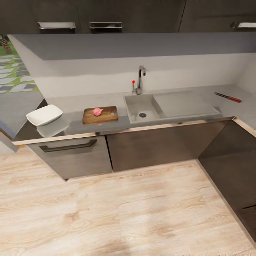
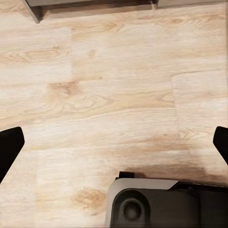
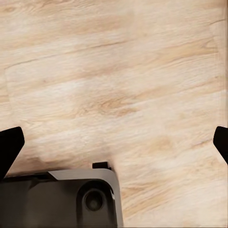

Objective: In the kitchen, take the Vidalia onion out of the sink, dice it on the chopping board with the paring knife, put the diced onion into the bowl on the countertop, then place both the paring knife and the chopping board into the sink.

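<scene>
A pinkish Vidalia onion (image 1: 97,111) lies whole on the wooden chopping board (image 1: 100,115), which rests on the glossy grey countertop (image 1: 74,124) left of the sink (image 1: 137,110). The sink's basin shows just its dark drain. The white square bowl (image 1: 44,114) stands at the counter's left end, its pale reflection below it. A slim paring knife (image 1: 228,97), dark at one end and red at the other, lies far right on the counter. My left gripper (image 2: 114,142) and right gripper (image 3: 114,142) hang open above the wood floor, nothing between their fingers.
A chrome tap (image 1: 140,80) with a red knob rises behind the sink. Grey drawers with a dark bar handle (image 1: 67,145) sit under the board. The counter turns a corner at the right. Light wood floor (image 1: 124,213) lies between me and the cabinets. My dark base (image 2: 161,204) is below the grippers.
</scene>
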`<state>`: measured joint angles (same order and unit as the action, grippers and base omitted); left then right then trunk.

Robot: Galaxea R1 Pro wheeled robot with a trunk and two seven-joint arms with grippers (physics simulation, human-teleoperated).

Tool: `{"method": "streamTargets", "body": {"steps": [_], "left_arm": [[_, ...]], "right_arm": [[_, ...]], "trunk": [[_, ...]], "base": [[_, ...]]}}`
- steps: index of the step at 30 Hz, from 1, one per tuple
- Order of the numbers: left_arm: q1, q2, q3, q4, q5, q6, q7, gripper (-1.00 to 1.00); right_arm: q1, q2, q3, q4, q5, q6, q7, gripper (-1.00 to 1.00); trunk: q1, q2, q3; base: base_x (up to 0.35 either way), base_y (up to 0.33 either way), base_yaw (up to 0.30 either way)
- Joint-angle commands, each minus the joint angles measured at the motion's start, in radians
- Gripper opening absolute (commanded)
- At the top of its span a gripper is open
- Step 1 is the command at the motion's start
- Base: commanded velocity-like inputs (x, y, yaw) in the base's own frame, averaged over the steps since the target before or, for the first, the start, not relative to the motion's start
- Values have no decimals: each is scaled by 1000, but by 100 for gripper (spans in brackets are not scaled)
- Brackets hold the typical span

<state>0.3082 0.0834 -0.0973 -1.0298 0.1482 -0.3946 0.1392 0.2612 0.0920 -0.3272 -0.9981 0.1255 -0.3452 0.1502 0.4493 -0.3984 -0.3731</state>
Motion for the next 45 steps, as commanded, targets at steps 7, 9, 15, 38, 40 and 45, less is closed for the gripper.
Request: {"method": "streamTargets", "body": {"steps": [7,9,15,38,40,45], "left_arm": [[-1,-23,-3,35,8,-5,5,100],[-1,-24,-2,42,8,-6,5,100],[-1,-26,-2,61,8,-6,5,100],[-1,-27,-2,71,8,-5,5,100],[-1,-27,-2,72,8,-5,5,100],[-1,-28,-2,80,8,-5,5,100]], "right_arm": [[0,2,-6,8,10,-3,5,100],[0,2,-6,8,10,-3,5,100],[0,1,-6,9,10,-3,5,100],[0,1,-6,9,11,-3,6,100],[0,1,-6,9,11,-3,5,100],[0,1,-6,9,11,-3,5,100]], "trunk": [[1,-2,8],[1,-2,10],[1,-2,18],[1,-2,47],[1,-2,50],[1,-2,56]], "base": [[0,0,-225],[0,0,-226],[0,0,-226],[0,0,-226],[0,0,-226],[0,0,-226]]}}
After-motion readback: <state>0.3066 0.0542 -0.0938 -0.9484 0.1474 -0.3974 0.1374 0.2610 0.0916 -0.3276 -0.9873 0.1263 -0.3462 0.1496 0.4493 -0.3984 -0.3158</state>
